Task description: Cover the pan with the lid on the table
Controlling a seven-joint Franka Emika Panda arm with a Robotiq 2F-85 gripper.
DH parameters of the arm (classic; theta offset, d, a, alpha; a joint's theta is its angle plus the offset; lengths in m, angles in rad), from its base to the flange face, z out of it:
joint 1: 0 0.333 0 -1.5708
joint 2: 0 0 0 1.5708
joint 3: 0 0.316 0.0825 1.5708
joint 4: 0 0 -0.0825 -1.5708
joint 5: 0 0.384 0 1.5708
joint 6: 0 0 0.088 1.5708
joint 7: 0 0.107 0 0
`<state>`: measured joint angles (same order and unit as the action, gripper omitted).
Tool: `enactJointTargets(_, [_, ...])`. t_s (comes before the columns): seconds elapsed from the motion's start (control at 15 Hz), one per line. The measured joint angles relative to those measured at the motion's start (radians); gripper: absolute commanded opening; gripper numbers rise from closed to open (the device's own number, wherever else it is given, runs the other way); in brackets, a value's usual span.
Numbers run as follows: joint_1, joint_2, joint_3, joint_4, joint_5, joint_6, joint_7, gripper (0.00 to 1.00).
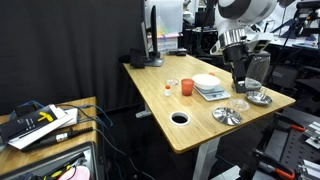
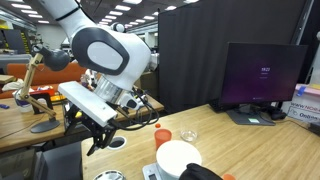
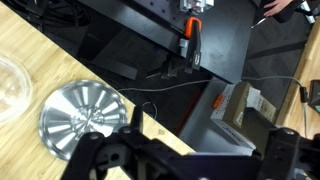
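a lab with black curtains behind a light wooden table [image 1: 160, 100]. in an exterior view the lid [image 1: 227, 115], a flat shiny disc with radial glints, lies near the table's front edge at the right of the frame, and the pan [image 1: 258, 98] sits just beside it, further right and slightly higher in the frame. the wrist view shows the lid [image 3: 85, 115] at the lower left, by the table's edge. the hand [image 1: 240, 86] hangs above the two, touching neither; in the wrist view its fingers [image 3: 105, 150] stand wide apart and hold nothing. left of the hand are a white bowl [image 1: 208, 81] and an orange cup [image 1: 186, 88], with a round hole [image 1: 180, 118] nearer the front.
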<state>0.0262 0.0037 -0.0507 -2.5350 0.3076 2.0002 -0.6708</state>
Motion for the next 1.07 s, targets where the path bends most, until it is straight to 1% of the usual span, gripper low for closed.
enactJointTargets(0.27, [-0.028,0.091,-0.008,0.034,0.037,0.114,-0.022,1.00])
enactJointTargets(0.4, [-0.053,0.142,-0.011,0.050,0.013,0.186,-0.002,1.00])
enactJointTargets(0.53, [-0.061,0.170,-0.013,0.049,-0.062,0.262,0.068,1.00])
enactJointTargets(0.73, [-0.057,0.193,-0.004,0.040,-0.160,0.326,0.182,1.00])
enactJointTargets(0.93, [-0.053,0.211,0.013,0.017,-0.202,0.379,0.296,1.00])
enactJointTargets(1.07, [-0.052,0.233,0.018,0.000,-0.203,0.423,0.353,1.00])
